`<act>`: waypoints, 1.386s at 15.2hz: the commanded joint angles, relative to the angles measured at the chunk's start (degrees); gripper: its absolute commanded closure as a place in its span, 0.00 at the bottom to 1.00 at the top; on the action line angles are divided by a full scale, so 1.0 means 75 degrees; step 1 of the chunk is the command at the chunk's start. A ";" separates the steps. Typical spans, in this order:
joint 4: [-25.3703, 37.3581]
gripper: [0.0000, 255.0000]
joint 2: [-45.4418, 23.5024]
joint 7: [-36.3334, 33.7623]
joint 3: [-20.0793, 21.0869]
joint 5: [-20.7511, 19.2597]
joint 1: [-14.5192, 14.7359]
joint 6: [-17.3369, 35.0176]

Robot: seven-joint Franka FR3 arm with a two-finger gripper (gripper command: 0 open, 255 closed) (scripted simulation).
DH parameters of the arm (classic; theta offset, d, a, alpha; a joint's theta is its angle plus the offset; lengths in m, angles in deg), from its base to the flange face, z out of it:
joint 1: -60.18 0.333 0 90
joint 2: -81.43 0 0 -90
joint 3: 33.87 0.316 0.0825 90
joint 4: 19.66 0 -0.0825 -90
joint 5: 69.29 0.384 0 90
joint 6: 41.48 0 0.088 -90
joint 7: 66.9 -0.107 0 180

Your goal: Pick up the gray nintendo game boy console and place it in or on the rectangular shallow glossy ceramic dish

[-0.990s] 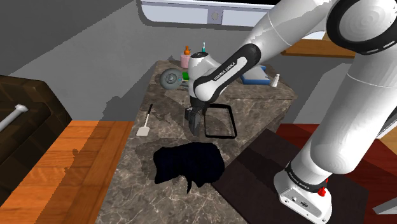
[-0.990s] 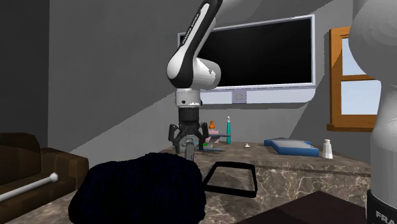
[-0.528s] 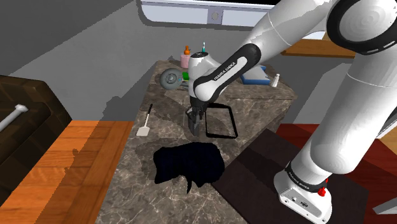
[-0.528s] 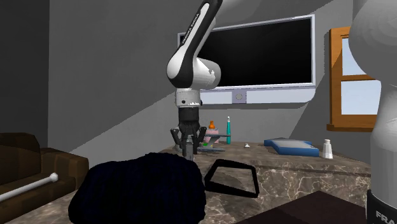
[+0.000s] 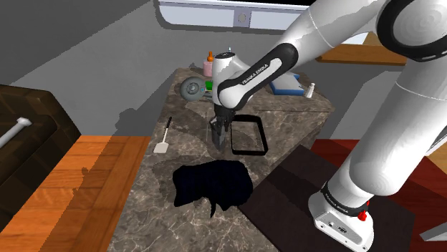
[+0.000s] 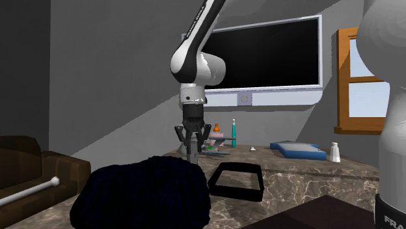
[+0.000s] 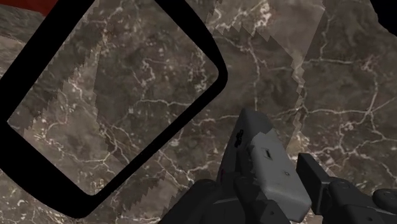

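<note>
Nearest you in the shoulder view, a black shapeless heap [image 5: 211, 185] lies on the marble counter [image 5: 179, 122]; it plays no part in this job. Just beyond it hangs the gripper [image 5: 219, 138], and that is where the change is. A second ago its fingers stood splayed low over the counter, half a second ago they had drawn together, and now the hand sits higher. The wrist view shows you why: the fingers are clamped on the gray console [image 7: 264, 156], one on each side, with the stone seemingly clear beneath it. So the grasp is made and the lift has begun.

From the second exterior view the console is hard to make out, so trust the wrist view for it. Just beside the gripper, on the shoulder view's right, lies the black rectangular dish [image 5: 248, 152], with nothing in it yet. What remains, I judge, is a short sideways carry over that rim and a gentle release. Farther back, bottles [image 5: 210, 64] and a blue tray [image 5: 286, 87] stand well out of your path.
</note>
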 commanded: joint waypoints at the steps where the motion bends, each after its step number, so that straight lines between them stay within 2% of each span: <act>1: 0.0035 1.00 0.0167 0.0029 0.0015 0.0053 0.0001 -0.0197; 18: 0.0699 1.00 0.1231 0.0271 0.0021 0.0353 -0.0009 -0.1903; 21: 0.0412 1.00 0.1689 0.0834 -0.0268 0.0400 -0.0250 -0.2060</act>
